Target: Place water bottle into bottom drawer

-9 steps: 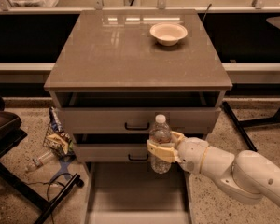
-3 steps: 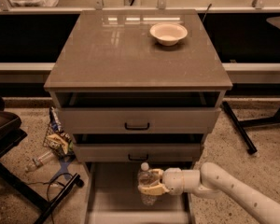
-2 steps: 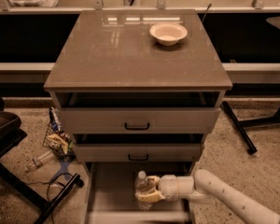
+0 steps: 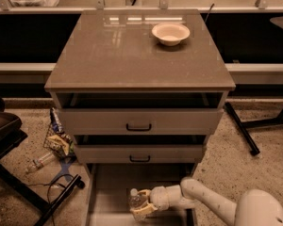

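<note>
Gripping the water bottle [image 4: 135,200] around its middle, the gripper [image 4: 141,209] is reaching in from the cabinet's right front, with the jaws clenched on the bottle. It is hanging low inside the bottom drawer [image 4: 112,188], which is standing pulled out at the foot of the cabinet [image 4: 139,55]. The bottle is standing about upright, cap up, near the drawer's middle and toward its front. Whether its base is touching the drawer floor I cannot tell; the gripper is hiding it.

Step in hand, as I'm judging it: the placing itself, near its end, with the release not yet done. The next move is calling for the base to be seated flat on the drawer floor, then the jaws opened and the arm drawn up and back clear of the cap, so the bottle is not tipping.

Above the open tray, the middle drawer [image 4: 139,153] and the top drawer [image 4: 139,120] are sitting in the cabinet front. Left of the cabinet, on the floor, a second clear bottle [image 4: 39,163] is lying on its side. A bowl [image 4: 170,33] is sitting on the cabinet top, toward its back right.
</note>
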Available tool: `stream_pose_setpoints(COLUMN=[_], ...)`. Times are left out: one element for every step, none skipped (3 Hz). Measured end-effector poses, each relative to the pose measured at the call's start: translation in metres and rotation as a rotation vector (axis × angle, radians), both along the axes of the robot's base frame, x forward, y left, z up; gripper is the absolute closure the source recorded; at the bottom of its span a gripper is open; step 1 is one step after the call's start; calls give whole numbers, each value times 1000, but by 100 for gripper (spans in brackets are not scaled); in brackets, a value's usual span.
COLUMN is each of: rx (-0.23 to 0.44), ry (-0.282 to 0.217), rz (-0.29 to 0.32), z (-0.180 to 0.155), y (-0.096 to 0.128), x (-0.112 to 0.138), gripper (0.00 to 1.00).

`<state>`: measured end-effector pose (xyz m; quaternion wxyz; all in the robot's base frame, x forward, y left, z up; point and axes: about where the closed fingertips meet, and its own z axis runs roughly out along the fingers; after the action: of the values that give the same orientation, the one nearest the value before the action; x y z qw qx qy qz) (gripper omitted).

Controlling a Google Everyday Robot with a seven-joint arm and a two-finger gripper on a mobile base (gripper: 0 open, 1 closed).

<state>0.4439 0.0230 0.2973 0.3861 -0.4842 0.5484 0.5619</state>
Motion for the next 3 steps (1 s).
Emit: stream_pose_setpoints(rx=[-56, -81, -91], ry=[6, 16, 21], rz=[37, 39, 17], z=[-36, -67, -89], y=[10, 12, 5], x=[-3, -4, -7], gripper=[100, 100, 100])
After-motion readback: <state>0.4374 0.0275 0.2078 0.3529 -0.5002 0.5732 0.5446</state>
